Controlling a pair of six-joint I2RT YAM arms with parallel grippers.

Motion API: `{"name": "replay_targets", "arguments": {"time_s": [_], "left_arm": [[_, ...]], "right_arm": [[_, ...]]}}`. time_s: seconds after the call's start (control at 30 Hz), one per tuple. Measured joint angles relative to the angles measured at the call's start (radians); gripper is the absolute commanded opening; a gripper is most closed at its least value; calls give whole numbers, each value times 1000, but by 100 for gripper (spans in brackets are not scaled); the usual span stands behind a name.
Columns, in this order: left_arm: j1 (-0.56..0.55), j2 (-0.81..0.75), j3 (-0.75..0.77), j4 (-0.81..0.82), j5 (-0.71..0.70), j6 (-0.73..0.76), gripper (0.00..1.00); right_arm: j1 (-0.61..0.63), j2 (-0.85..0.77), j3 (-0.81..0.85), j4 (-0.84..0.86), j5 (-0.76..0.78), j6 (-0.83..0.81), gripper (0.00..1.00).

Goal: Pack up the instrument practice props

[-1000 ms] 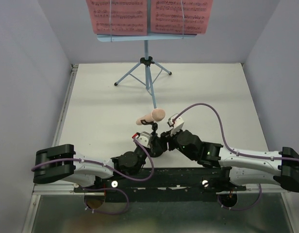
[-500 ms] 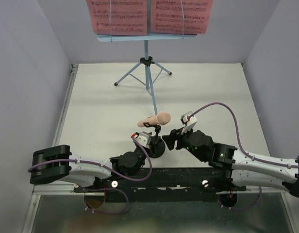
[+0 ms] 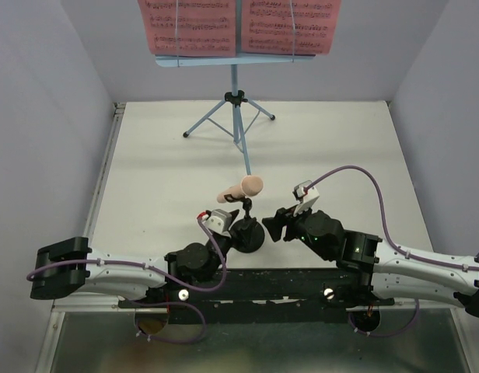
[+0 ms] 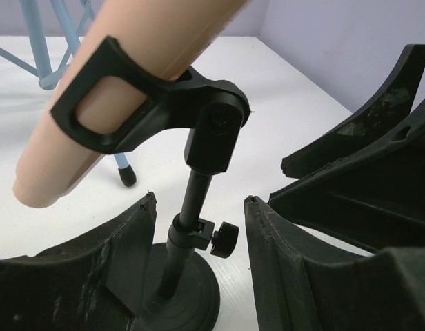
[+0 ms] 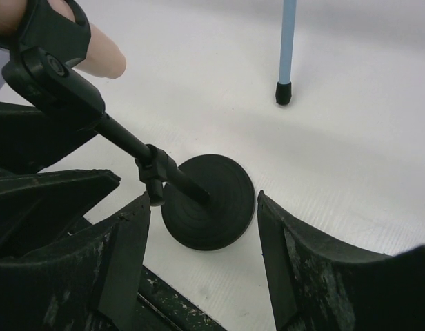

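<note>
the short black mic stand point(image 3: 247, 235) stands at lower centre of the top view, the toy microphone point(image 3: 241, 189) clipped in it. the left gripper point(image 4: 199, 198) and right gripper point(image 5: 202, 198) both gape empty around it. a stray finger nudge could topple the top-heavy stand.

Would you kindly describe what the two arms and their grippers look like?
Both the left arm and right arm have white links between bulky black joint housings. A purple cable loops along each to a small white wrist camera. The left gripper and right gripper have broad, curved matte-black fingers, scuffed along the edges.
</note>
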Motion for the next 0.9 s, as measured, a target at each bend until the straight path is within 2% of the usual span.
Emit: {"name": "replay_targets", "arguments": {"time_s": [0.17,0.33,0.47,0.73,0.9], "left_arm": [[-3,-16,0,3,-8,-6,59],[-3,52,9,38,-60,17,53],[-6,116,73,32,-121,38,52],[-37,127,117,19,-174,61,62],[-82,33,101,-103,-233,-18,66]], "right_arm": [[0,-1,-2,0,10,11,71],[0,-14,-17,0,24,22,71],[0,-28,-23,0,27,31,71],[0,-48,-36,0,28,33,71],[0,-53,-38,0,28,33,71]]}}
